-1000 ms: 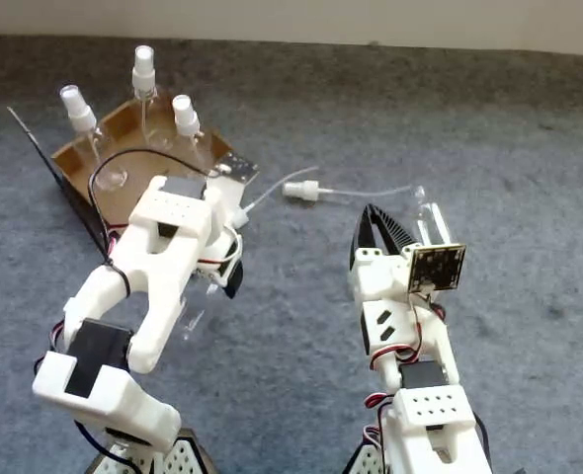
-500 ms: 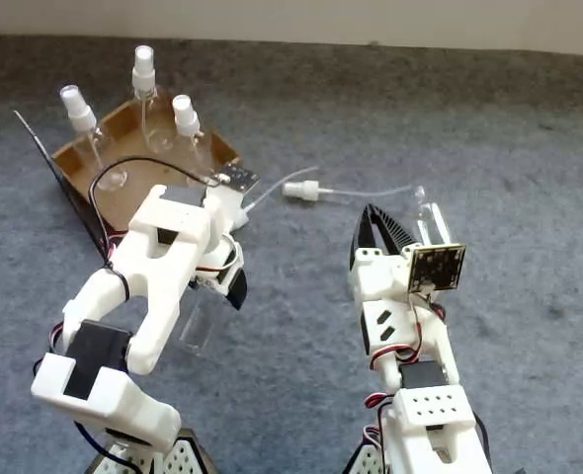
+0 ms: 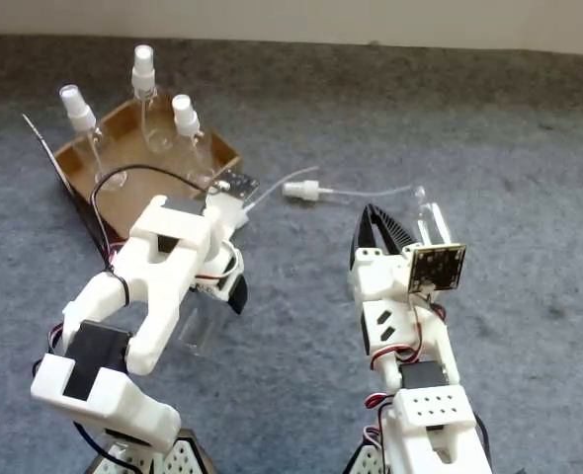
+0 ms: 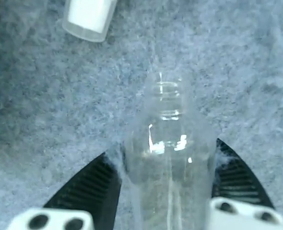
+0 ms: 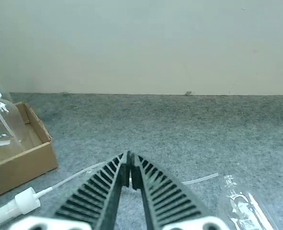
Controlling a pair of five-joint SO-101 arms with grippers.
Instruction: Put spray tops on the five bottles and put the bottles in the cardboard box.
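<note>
Left wrist view: bottle (image 4: 167, 143) neck points away from tool (image 4: 162, 149).

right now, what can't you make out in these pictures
High view: the left arm covers most of the clear bottle between its fingers.
Left wrist view: the clear bottle's base and a white spray top are cut off by the frame edges.
Right wrist view: the lying bottle runs off the frame edge; in the high view the right arm hides one end.
</note>
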